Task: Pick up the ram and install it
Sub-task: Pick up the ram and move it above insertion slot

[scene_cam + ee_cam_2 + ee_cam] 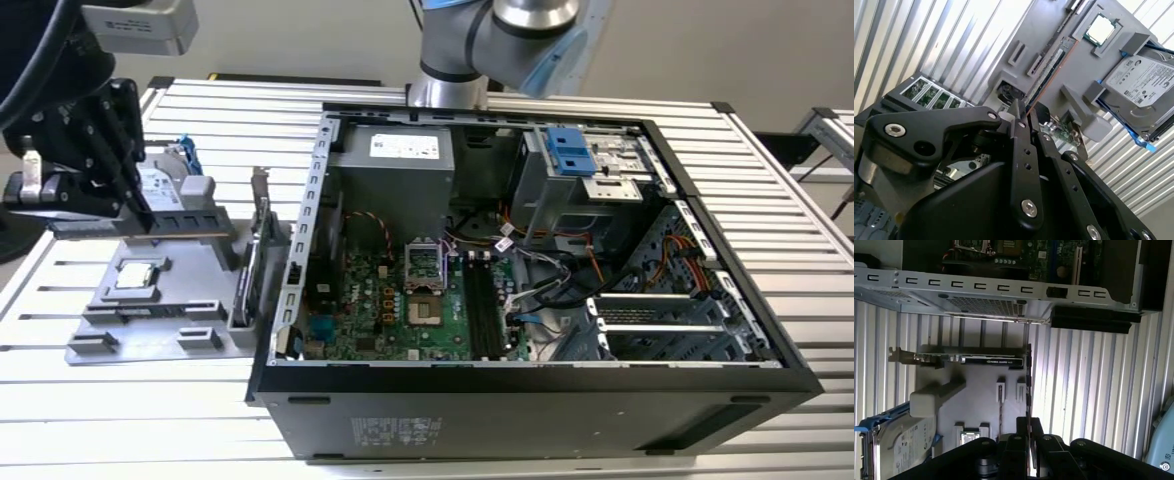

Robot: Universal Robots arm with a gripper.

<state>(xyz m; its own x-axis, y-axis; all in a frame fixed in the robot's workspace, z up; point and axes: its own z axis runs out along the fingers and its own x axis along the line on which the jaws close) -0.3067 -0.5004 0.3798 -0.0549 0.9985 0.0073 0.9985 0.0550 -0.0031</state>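
Exterior view: gripper [140, 218] is pinching the ram [180, 228] over the grey tray [174, 300], at the exterior view's left of the computer case [534, 405]. Second wrist view: fingers [1016, 122] are clamping it. First wrist view: ram [1028, 380] is showing edge-on.

You have bright, even light in the exterior view: the slatted table [134, 420] washes out pale while the computer case [534, 425] holds deep shadow inside. In the first wrist view, glare blooms off the slats.
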